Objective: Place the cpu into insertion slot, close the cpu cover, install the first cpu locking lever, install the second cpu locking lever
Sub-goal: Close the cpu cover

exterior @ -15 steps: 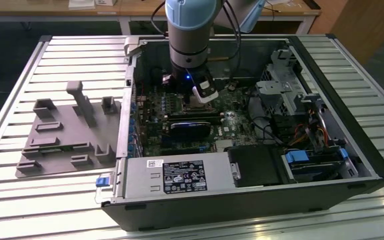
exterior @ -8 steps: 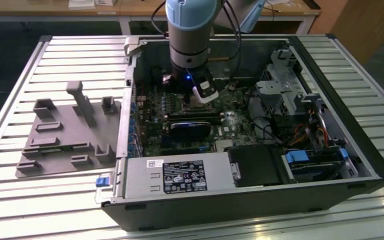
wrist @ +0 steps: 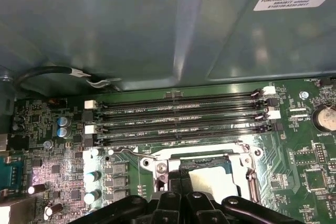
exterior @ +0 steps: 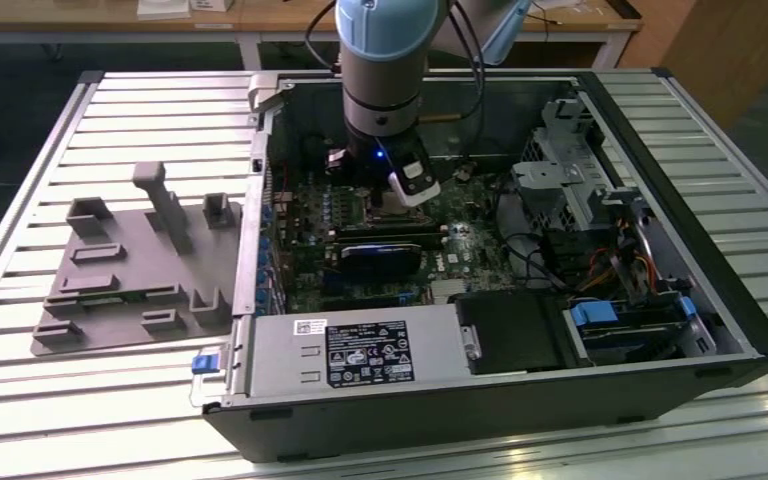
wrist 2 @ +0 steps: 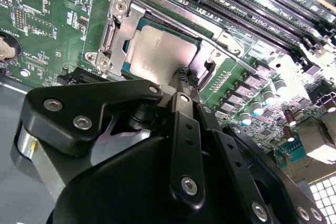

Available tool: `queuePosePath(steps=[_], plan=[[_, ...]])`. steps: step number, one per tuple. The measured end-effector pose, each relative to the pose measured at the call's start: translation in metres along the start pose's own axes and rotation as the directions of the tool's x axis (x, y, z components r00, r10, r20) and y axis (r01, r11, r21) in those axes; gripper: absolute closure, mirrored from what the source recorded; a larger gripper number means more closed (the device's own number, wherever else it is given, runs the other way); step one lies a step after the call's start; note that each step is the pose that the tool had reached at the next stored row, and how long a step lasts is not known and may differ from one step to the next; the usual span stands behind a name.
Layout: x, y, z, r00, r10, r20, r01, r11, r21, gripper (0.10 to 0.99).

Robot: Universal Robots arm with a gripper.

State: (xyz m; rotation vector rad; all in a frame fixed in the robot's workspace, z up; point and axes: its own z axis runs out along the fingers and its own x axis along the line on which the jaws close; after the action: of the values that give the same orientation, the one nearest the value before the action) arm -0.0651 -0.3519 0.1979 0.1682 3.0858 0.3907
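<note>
The cpu [wrist 2: 160, 53] lies flat in the insertion slot [wrist: 203, 162], its silvery top showing in both wrist views [wrist: 212, 182]. The cpu cover [wrist 2: 118, 22] is down over it, framing the chip [wrist: 197, 153]. A thin locking lever [wrist 2: 218, 40] runs along the cover's side nearest the memory slots, and its hooked end [wrist: 123, 152] sticks out past the socket corner. My gripper [wrist 2: 182, 80] is shut, with its black tips at the cover's edge beside the chip [wrist: 176, 192]. In the exterior view the gripper [exterior: 411, 195] reaches down into the open computer case.
Long black memory slots [wrist: 178, 114] lie just beyond the socket, with the case wall [wrist: 157, 24] behind them. A black card [exterior: 384, 255] sits below the socket, the power supply [exterior: 344, 350] at the case front. A grey fixture [exterior: 131, 270] stands at the exterior view's left.
</note>
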Motion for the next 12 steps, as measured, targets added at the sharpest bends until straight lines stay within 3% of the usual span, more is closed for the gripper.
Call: queuePosePath(steps=[12], plan=[[0.0012,-0.0004,0.0003,1.0,0.0,-0.0005,0.0,1.0,0.001,0.984]])
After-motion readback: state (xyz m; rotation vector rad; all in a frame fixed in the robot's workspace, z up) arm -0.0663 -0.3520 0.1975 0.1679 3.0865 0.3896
